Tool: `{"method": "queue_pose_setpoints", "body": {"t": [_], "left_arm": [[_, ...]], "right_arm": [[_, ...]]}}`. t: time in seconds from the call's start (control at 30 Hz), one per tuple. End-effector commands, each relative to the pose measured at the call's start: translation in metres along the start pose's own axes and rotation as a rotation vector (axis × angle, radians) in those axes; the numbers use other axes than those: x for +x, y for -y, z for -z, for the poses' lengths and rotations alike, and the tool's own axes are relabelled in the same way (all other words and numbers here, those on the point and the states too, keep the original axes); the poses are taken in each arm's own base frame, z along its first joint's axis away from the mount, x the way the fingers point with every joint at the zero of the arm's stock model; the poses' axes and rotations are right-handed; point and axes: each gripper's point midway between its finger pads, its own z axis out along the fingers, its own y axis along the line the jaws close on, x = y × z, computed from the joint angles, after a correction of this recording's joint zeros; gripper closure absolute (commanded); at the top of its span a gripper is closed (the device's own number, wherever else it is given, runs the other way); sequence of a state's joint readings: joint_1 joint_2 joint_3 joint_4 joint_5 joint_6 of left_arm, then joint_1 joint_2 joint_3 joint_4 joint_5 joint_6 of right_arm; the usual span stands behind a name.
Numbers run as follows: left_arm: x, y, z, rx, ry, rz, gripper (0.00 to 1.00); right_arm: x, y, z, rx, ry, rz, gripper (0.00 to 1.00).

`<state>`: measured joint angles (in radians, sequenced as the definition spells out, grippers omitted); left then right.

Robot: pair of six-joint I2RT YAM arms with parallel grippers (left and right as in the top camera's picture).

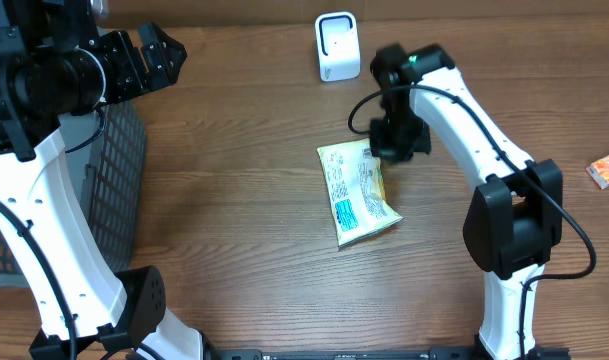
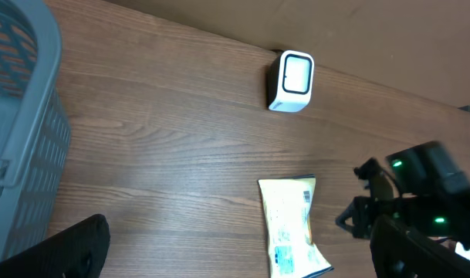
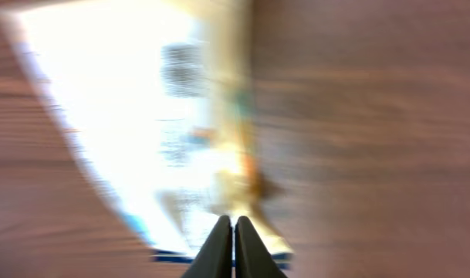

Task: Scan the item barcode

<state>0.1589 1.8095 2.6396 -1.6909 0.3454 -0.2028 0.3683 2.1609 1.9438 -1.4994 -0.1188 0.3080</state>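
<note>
- Right gripper [image 1: 391, 150] shut and empty above the yellow packet [image 1: 354, 200], frame centre
- Left gripper [image 1: 167, 58] wide open, empty, upper left
- Risk: the thin packet slips or flops, hiding its barcode from the scanner [image 1: 337, 47]

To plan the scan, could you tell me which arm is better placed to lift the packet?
Right: the right gripper is closed and empty just above the edge of the yellow packet, near the scanner; the left gripper hangs open beside the basket.

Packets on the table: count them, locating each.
2. A yellow packet lies mid-table at the right end effector; a small orange packet sits at the right edge. The basket may hide more.
</note>
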Motion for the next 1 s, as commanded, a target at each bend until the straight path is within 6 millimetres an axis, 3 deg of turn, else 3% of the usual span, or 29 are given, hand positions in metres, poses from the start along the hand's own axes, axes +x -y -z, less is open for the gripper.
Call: {"method": "queue_pose_setpoints", "body": {"t": [0.0,0.2,0.3,0.4,0.5,0.63,0.77,0.87,0.97], "left_arm": [[-0.002,0.003,0.004,0.012,0.014,-0.012,0.0],[-0.002,0.002,0.005,0.01,0.015,-0.01,0.0],[-0.002,0.002,0.005,0.01,0.015,-0.011,0.0],[-0.002,0.002,0.005,0.01,0.015,-0.011,0.0],[-0.002,0.002,0.005,0.01,0.015,-0.011,0.0],[-0.002,0.002,0.005,0.01,0.015,-0.011,0.0],[-0.002,0.002,0.005,0.01,0.015,-0.011,0.0],[-0.002,0.002,0.005,0.01,0.015,-0.011,0.0],[-0.002,0.002,0.005,0.01,0.015,-0.011,0.0]], "right_arm": [[0.01,-0.044,0.008,-0.213,-0.03,0.118,0.94],[0.016,-0.056,-0.028,-0.307,-0.078,0.126,0.94],[0.023,-0.051,-0.055,-0.307,-0.105,0.117,0.96],[0.024,-0.034,-0.084,-0.264,-0.103,0.07,0.96],[0.014,0.003,-0.104,-0.098,-0.046,-0.017,0.96],[0.006,0.013,-0.086,-0.046,-0.026,-0.017,0.96],[0.003,0.02,-0.041,0.033,-0.022,-0.022,0.96],[0.012,0.011,0.0,0.022,-0.046,-0.018,0.96],[0.02,-0.002,0.01,0.006,-0.059,0.005,0.93]]}}
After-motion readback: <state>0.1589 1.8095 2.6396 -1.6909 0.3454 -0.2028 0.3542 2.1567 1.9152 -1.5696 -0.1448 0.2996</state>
